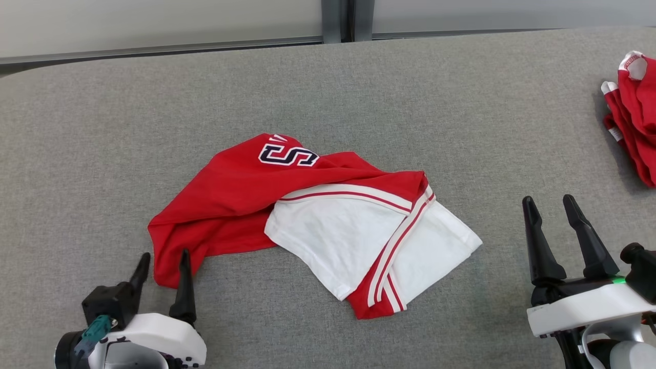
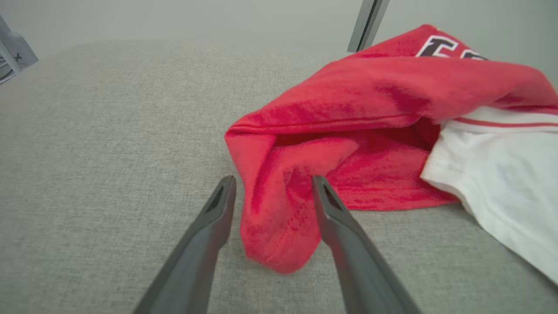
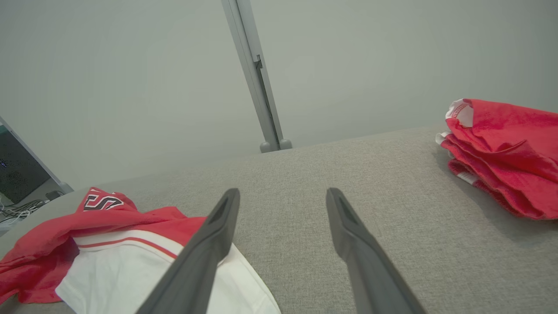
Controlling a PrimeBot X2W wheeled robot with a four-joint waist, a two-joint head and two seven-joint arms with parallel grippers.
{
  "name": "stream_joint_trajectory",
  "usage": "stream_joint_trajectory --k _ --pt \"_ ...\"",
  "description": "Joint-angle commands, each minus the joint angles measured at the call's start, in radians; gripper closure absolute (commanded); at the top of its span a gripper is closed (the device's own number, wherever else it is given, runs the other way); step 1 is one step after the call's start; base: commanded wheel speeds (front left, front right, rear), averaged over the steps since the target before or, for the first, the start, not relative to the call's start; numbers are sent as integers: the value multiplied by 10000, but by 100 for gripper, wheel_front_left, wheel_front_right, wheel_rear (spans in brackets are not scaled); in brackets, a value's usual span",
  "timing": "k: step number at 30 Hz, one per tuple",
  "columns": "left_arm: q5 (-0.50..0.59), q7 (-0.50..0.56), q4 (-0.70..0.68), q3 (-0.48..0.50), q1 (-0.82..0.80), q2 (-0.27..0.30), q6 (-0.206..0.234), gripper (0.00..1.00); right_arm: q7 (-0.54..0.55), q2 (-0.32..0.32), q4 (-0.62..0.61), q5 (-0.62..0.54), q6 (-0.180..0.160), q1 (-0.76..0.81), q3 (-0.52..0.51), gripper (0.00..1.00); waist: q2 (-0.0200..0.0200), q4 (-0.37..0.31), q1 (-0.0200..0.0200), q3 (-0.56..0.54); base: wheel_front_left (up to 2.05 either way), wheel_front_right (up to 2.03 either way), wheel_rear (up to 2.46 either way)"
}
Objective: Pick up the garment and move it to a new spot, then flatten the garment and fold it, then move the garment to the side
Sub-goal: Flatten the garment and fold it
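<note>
Item: garment (image 1: 230, 200), crumpled at centre of table (image 1: 359, 77), white sleeve uppermost; its red corner lies between the parted fingers of left gripper (image 1: 163, 261). Also: right gripper (image 1: 548, 201), fingers spread, empty, well apart from it; cloth pile (image 1: 635, 118) far right.

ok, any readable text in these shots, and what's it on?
"S": black, white-edged lettering on the red garment; neighbouring letters are folded away, unreadable.
White tag on the red cloth pile: too small to read.
</note>
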Motion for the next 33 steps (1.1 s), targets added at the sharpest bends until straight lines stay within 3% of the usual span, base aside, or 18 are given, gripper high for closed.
stream_joint_trajectory --k 1,9,18,33 --pt "-29 -293 -78 102 -78 26 -15 0 10 -54 -44 -11 0 -49 -63 0 0 37 0 -66 0 0 0" --pt "448 -1534 -1227 285 -382 28 109 0 169 -185 -196 -216 0 118 -138 0 0 217 0 -447 0 0 0" --pt "681 -1372 -1964 20 66 119 155 0 504 -351 -252 -213 0 540 54 0 0 213 0 -1222 0 0 0" --pt "567 -1209 -1761 -228 381 104 199 0 850 -481 -466 -179 0 780 136 0 0 327 0 -1480 0 0 0"
